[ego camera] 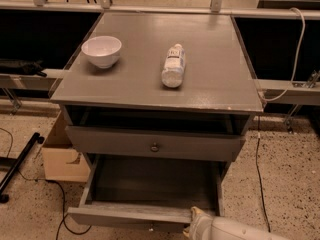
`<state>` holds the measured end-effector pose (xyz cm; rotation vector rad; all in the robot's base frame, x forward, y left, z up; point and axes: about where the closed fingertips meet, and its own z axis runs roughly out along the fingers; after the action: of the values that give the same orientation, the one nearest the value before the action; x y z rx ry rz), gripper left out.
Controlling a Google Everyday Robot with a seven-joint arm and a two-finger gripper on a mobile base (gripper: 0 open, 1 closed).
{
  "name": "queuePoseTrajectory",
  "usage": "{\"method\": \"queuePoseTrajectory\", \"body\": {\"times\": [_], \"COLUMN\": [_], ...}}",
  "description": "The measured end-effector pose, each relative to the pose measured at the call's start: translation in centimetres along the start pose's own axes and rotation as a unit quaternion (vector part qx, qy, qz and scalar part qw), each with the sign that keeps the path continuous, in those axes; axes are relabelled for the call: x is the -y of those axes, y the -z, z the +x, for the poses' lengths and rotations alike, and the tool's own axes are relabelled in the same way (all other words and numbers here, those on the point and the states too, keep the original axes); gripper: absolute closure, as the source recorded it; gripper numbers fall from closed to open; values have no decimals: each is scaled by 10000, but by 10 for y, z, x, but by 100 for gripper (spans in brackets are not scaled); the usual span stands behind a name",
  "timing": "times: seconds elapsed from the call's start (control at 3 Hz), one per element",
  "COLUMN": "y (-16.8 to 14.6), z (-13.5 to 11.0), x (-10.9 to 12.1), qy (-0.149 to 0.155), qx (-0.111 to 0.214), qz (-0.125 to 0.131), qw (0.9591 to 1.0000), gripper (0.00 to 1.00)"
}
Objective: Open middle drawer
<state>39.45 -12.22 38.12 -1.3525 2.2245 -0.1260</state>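
The grey cabinet is standing on a speckled floor [290, 184], and its tabletop [215, 84] is carrying two items.

The lowest drawer [130, 215] is standing drawn far out toward the viewer. It is taking up the space in front of and below the middle drawer [110, 143].

The middle drawer is sitting directly above it, under a band of deep shadow beneath the tabletop. Its long axis is running level from left to right across the cabinet, and its front is facing out toward the viewer. That front is lying back at the cabinet face, well behind the front of the lowest drawer.

A white arm [240, 231] is entering at the bottom right corner, lying low and reaching leftward. A cardboard box [62, 164] is resting on the floor just beside the cabinet's left flank.

A bottle [173, 65] is lying on its side near the tabletop's middle, its length running front to back. A white bowl [101, 50] is standing upright to its left, apart from it.

The claw [196, 221] is sitting at the right-hand end of the lowest drawer's front, at or against it. Whether it is open or closed, I cannot tell. It is well apart from the small round knob [154, 147], which is showing at the centre of the middle drawer's front.
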Motion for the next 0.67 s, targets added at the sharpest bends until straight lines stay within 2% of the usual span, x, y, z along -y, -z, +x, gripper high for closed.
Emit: {"method": "queuePoseTrajectory", "body": {"times": [0.67], "y": [3], "z": [0], "x": [-2], "qy": [-45], "qx": [1], "qz": [3], "qw": [10000], "gripper": [100]}}
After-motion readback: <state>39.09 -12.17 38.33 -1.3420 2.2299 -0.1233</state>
